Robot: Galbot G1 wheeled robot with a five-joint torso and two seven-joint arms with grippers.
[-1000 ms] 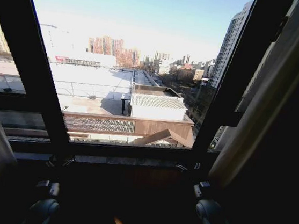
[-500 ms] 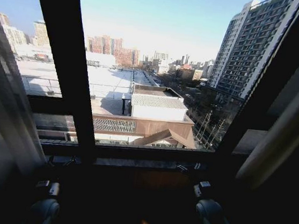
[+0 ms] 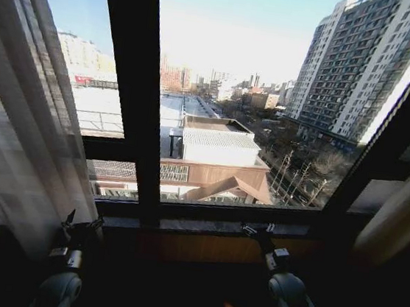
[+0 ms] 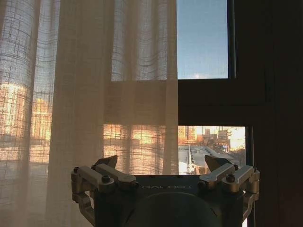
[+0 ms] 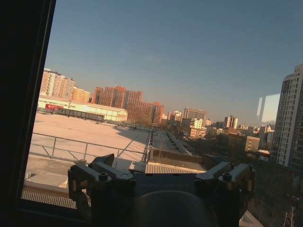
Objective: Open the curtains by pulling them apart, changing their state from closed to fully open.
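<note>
Sheer cream curtains [image 3: 16,124] gathered at the left edge of the head view, pleats hanging down past a dark window frame [image 3: 134,93]; a second pale panel [image 3: 406,206] drawn aside at the far right. Bare glass between them, open onto rooftops, a tall tower block [image 3: 355,67] and clear blue sky.

Left gripper [image 3: 80,226] low by the sill [image 3: 204,227], just beside the hem of the left panel, fingers apart and holding nothing. Seen from the left wrist: same gripper [image 4: 165,165] with fingers [image 4: 106,163] spread wide, woven fabric [image 4: 85,90] hanging beyond it and covering most of the pane, sunlit buildings glowing through the weave, a strip of uncovered glass alongside.

Right gripper [image 3: 261,230] raised to the sill near the middle of the window, well apart from either panel. From the right wrist: gripper [image 5: 158,170] with fingers [image 5: 104,161] likewise parted, holding nothing, facing clear glass and the city skyline, dark frame [image 5: 23,94] along one side.
</note>
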